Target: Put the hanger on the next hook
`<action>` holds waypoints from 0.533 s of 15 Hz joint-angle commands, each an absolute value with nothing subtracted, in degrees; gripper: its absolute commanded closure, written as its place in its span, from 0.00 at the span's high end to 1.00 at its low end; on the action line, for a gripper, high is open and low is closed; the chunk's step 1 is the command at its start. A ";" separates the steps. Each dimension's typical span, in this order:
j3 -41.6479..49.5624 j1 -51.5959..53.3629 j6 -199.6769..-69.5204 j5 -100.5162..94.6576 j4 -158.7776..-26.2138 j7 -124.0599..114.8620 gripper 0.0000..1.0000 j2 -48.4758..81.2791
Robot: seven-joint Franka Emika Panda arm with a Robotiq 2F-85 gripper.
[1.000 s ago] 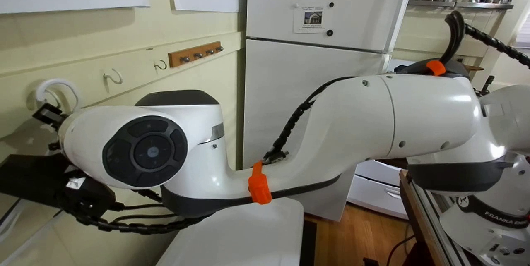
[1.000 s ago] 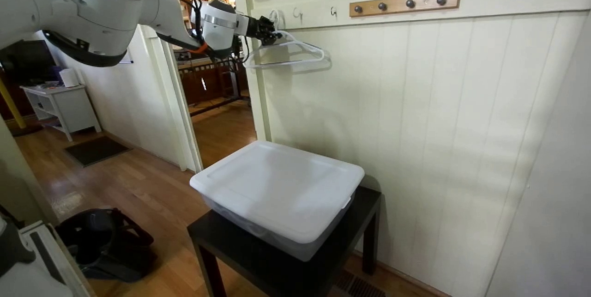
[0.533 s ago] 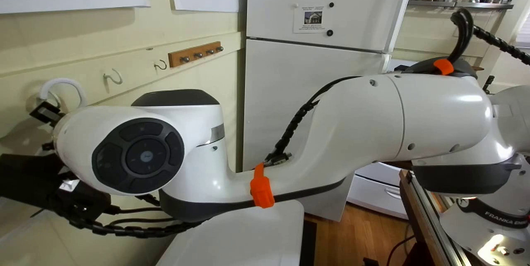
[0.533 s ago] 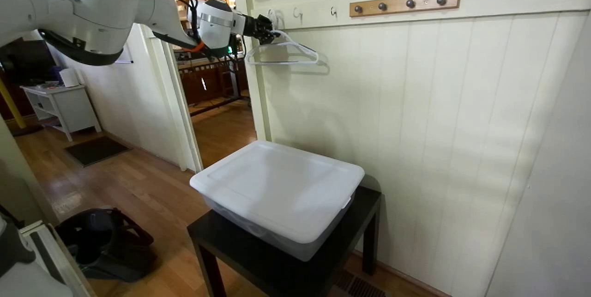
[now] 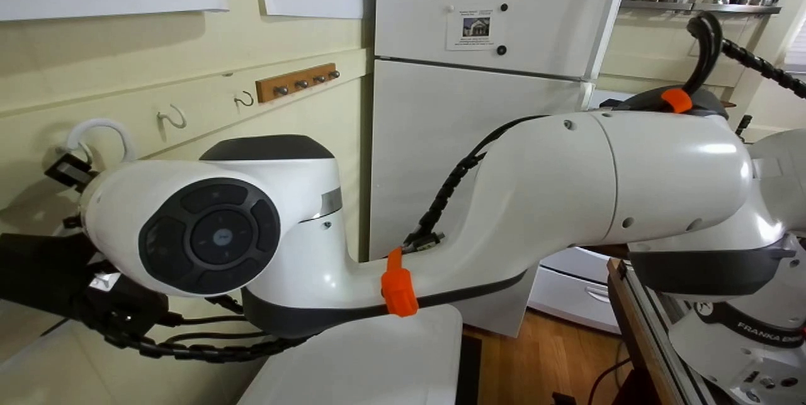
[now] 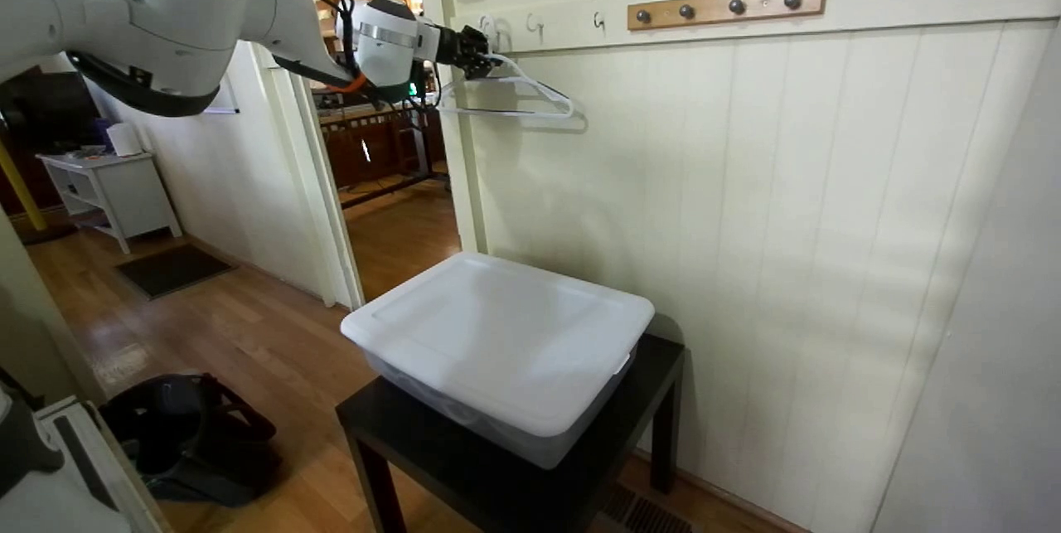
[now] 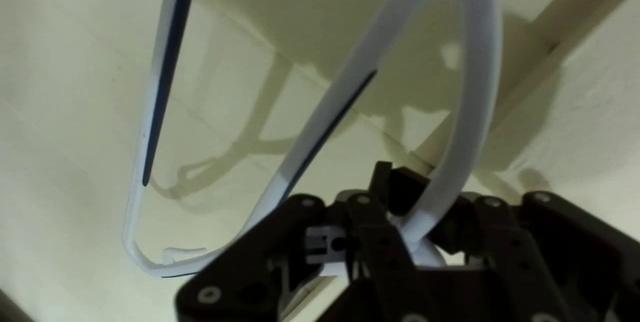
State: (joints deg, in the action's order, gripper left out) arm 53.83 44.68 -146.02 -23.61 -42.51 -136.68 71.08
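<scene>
Cream panelled wall (image 6: 746,185), wood floor (image 6: 265,326), tool (image 6: 491,63) holding white hanger (image 7: 321,111)

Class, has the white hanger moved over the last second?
Yes, slightly. In an exterior view, the hanger has shifted rightward: its curved top now stands closer, in the picture, to the fixed white wall hook on its right.

From close behind the end effector (image 7: 417,219), the wrist view faces the wall (image 6: 787,185) both exterior views share.
</scene>
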 commanded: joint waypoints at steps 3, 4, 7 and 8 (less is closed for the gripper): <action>53.88 48.20 -144.43 -23.65 -47.70 -137.45 0.02 68.47; 54.12 49.08 -144.02 -23.79 -48.85 -137.75 0.02 68.03; 54.70 51.22 -142.77 -23.93 -52.21 -138.65 0.02 66.85; 54.79 51.84 -142.35 -23.91 -53.34 -138.71 0.02 66.38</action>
